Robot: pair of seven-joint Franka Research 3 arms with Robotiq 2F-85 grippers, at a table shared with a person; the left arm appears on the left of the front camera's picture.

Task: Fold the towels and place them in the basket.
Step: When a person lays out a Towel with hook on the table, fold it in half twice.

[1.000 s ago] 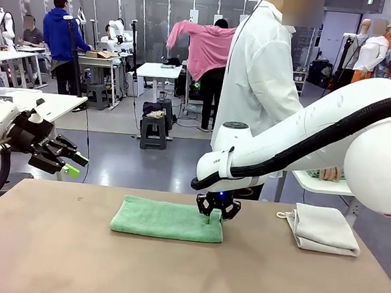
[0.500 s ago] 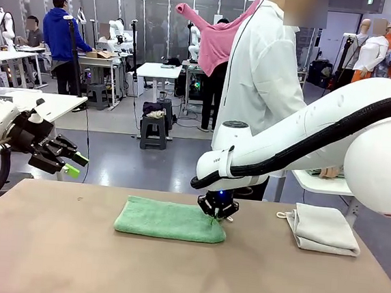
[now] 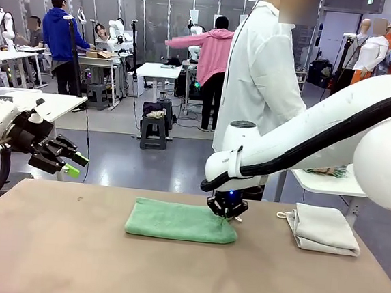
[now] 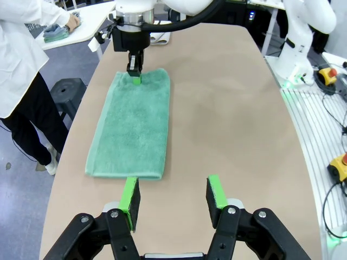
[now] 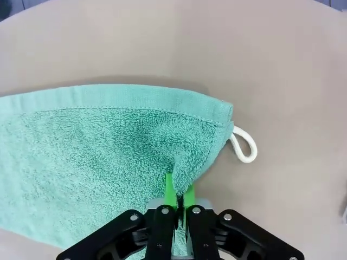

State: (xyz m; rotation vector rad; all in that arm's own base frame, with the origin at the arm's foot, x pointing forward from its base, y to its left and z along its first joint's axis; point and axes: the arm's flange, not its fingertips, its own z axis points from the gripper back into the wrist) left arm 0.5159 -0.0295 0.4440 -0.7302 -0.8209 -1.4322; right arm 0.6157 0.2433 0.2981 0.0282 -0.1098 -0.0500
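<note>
- Front view: the wide tan bench spans the whole foreground, with a person in a white coat standing at its far side.
- The robot's right arm reaches in from the right, and its right gripper points down at the bench near the middle.
- A folded mint-green terry towel lies flat at mid-bench; the right gripper's jaws are closed tight on the towel's right end, pinching a fold of cloth.
- A folded off-white cloth towel lies well apart, toward the right edge of the bench.
- The left gripper hangs off the bench's left side, its jaws partly open and empty.
- A small white cord loop sticks out from the green towel's corner, just beside the pinch.
</note>
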